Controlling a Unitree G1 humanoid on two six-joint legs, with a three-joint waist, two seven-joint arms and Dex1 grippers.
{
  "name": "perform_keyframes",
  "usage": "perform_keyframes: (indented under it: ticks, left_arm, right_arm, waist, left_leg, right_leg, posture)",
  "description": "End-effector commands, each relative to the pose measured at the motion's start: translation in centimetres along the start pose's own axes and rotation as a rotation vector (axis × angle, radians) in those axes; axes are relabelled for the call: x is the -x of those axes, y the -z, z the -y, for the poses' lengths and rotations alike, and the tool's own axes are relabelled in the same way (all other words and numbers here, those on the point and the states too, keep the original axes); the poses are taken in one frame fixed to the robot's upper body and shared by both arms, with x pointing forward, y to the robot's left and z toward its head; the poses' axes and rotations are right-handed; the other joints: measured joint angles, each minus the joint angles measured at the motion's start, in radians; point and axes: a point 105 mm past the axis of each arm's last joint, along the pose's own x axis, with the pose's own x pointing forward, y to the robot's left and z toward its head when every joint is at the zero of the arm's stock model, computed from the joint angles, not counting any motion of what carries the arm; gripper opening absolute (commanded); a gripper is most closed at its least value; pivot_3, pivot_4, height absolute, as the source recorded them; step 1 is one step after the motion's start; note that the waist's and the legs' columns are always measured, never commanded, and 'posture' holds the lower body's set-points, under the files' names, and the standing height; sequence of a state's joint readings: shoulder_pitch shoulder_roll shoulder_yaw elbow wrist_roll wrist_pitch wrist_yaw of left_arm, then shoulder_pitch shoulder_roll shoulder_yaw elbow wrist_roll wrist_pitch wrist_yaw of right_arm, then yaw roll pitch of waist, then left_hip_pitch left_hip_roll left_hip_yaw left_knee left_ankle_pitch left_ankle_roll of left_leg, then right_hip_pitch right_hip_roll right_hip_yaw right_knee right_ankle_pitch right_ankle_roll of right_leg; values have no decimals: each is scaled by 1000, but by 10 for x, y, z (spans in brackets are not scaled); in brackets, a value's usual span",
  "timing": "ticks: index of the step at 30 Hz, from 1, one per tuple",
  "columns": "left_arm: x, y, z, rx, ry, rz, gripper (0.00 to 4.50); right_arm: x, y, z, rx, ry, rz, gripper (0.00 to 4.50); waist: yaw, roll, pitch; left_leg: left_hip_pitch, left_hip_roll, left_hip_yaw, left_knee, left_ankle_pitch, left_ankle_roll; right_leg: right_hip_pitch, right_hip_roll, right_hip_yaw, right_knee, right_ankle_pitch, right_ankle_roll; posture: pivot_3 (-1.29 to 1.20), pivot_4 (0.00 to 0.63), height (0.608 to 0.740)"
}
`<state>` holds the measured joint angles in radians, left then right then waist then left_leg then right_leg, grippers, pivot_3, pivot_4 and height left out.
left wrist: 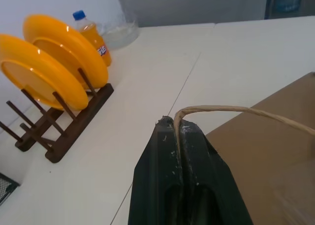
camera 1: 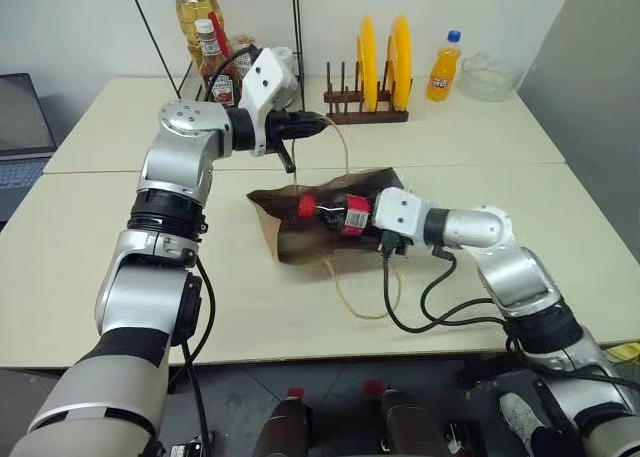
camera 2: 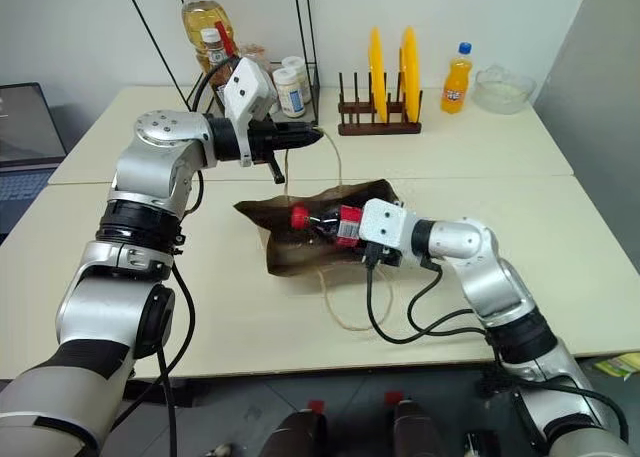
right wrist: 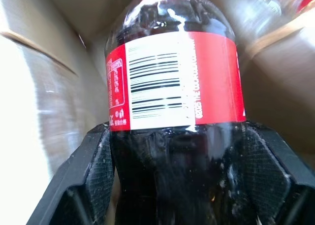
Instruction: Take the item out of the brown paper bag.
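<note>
Standing upright on the tabletop [camera 1: 470, 147], the brown paper bag [camera 1: 300, 239] is seen from the head views with the cola bottle [camera 1: 335, 212] at its open mouth, red cap [camera 1: 307, 206] pointing to the robot's left. The right gripper [right wrist: 174, 151] is closed around the bottle's base, as shown by the right wrist view, where barcode and red label [right wrist: 172, 82] are visible. In the left wrist view, the left gripper's fingers [left wrist: 194, 156] are pinched shut on a tan loop handle [left wrist: 231, 110]. A plate rack [camera 1: 365, 105] with yellow plates [camera 1: 400, 62], an orange soda bottle [camera 1: 444, 67] and a glass bowl [camera 1: 490, 77] are set behind the bag.
</note>
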<state>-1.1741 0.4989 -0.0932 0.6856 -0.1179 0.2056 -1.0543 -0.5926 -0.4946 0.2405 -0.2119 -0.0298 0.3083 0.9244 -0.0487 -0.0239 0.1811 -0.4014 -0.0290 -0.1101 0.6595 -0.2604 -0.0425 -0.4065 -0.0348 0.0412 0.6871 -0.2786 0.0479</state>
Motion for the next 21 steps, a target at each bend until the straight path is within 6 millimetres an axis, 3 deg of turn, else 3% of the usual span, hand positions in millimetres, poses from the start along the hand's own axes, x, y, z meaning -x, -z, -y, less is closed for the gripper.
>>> perform_keyframes:
  ticks: [1,3,7,10,12,16,18,21]
  left_arm:
    - [1,-14,-9,-67,-33,9,0]
    - [1,-11,-11,-75,-39,-2,0]
    - [2,-10,-12,-76,-41,-2,0]
    - [1,-11,-9,-67,-26,14,0]
    - [0,-12,-8,-62,-20,22,0]
    - [-4,-13,-6,-56,-15,32,0]
    - [-5,-14,-5,-53,-12,39,0]
    - [-7,-14,-4,-51,-11,43,0]
  right_arm:
    - [29,-42,11,-21,43,210,3174]
    - [45,-49,23,-104,116,263,3174]
    - [80,-46,77,-302,419,267,3174]
    - [109,-6,107,-276,589,-1,3174]
    - [125,20,116,-225,610,-173,3174]
    - [142,69,109,-205,455,-445,3174]
    - [144,94,100,-275,377,-537,3174]
    - [141,113,88,-358,290,-582,3174]
  waist:
    - [0,0,0]
    - [1,0,0]
    - [5,0,0]
    - [13,0,0]
    - [19,0,0]
    - [18,1,1]
    - [15,1,1]
    - [3,2,1]
  left_leg:
    - [0,0,0,0,0,0]
    - [0,0,0,0,0,0]
    - [0,0,0,0,0,0]
    - [0,0,0,0,0,0]
    - [0,-1,2,0,0,0]
    - [-2,-2,6,-1,0,1]
    - [-2,-2,8,-1,0,1]
    - [-2,-1,9,-1,0,1]
  right_leg:
    - [0,0,0,0,0,0]
    - [0,0,0,0,0,0]
    - [0,0,0,1,0,0]
    - [0,-1,0,1,0,0]
    - [0,-1,0,0,0,0]
    - [0,-1,0,-3,0,0]
    - [0,-1,0,-5,0,0]
    - [0,-1,1,-5,0,0]
  posture:
    - [0,150,740]
    - [0,150,740]
    - [0,150,740]
    - [0,150,740]
    - [0,150,740]
    - [0,150,740]
    - [0,150,740]
    - [0,150,740]
